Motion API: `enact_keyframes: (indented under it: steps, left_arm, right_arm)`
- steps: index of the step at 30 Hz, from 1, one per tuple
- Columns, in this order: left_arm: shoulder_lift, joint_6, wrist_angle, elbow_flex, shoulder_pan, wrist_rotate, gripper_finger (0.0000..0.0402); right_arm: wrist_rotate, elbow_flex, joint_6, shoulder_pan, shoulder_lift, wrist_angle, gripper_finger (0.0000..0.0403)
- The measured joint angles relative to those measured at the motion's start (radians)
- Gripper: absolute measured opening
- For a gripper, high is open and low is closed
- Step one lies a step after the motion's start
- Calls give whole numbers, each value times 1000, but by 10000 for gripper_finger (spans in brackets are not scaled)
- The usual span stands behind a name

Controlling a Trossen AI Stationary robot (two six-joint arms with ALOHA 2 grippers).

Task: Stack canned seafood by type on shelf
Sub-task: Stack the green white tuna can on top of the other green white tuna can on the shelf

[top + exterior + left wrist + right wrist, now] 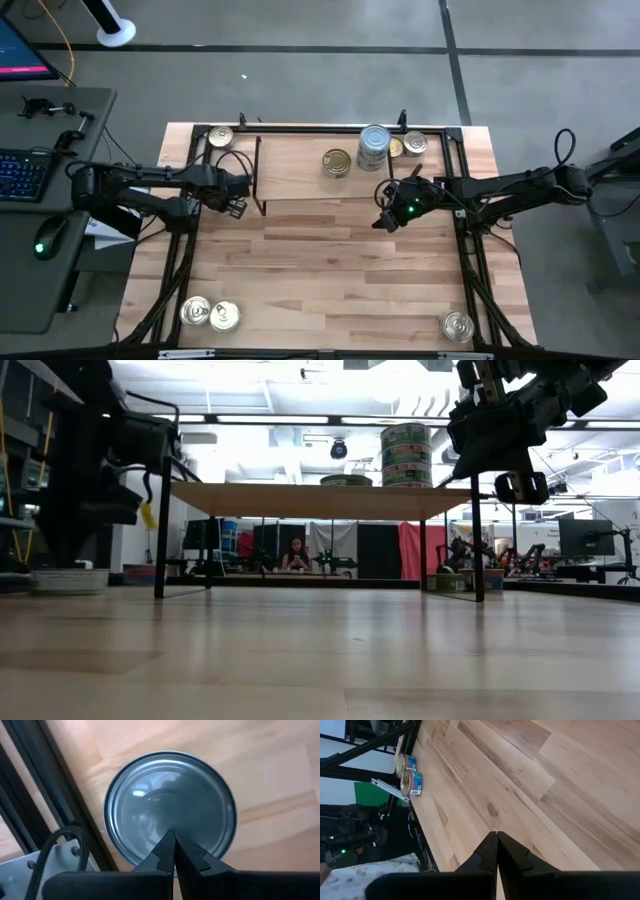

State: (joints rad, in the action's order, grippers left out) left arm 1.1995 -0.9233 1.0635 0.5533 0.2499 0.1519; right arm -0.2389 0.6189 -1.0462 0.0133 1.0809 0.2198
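Observation:
The shelf (300, 170) stands at the table's far middle on thin black legs. On it are a gold tin (337, 162) and a stack of tins (373, 148); two more gold tins (415, 145) stand on the table, right of the shelf. My left gripper (174, 837) is shut and points down over a silver tin (170, 795) on the table, left of the shelf. My arm hides that tin in the high view. In the low view the tin (68, 581) lies flat with a gap above it. My right gripper (384, 221) hangs shut in front of the shelf's right part, with nothing in it.
Loose tins lie at the far left corner (220, 137), the near left (195, 312) (224, 316) and the near right (457, 326). A black frame rail (35, 795) and a cable run beside the silver tin. A person (297, 555) sits far behind the table.

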Motion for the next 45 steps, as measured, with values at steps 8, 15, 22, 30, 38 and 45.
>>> enact_keyframes:
  steps: [8, 15, 22, 30, 38, 45]
  left_arm:
    - [0, -14, -3, 0, -120, -9, 0]
    - [0, 20, -13, 0, -216, -14, 0]
    - [0, 161, -23, 0, -311, -19, 0]
    - [-1, 311, -91, 5, -402, -83, 0]
    - [4, 299, -182, 23, -412, -235, 0]
    - [28, 172, -247, 24, -436, -400, 0]
  right_arm:
    - [-6, 0, -3, 0, 0, 0, 0]
    - [-7, 0, 0, 0, 0, 0, 0]
    - [-7, 0, 0, 0, 0, 0, 0]
    - [-7, 0, 0, 0, 0, 0, 0]
    - [-7, 0, 0, 0, 0, 0, 0]
    - [-9, 0, 0, 0, 0, 0, 0]
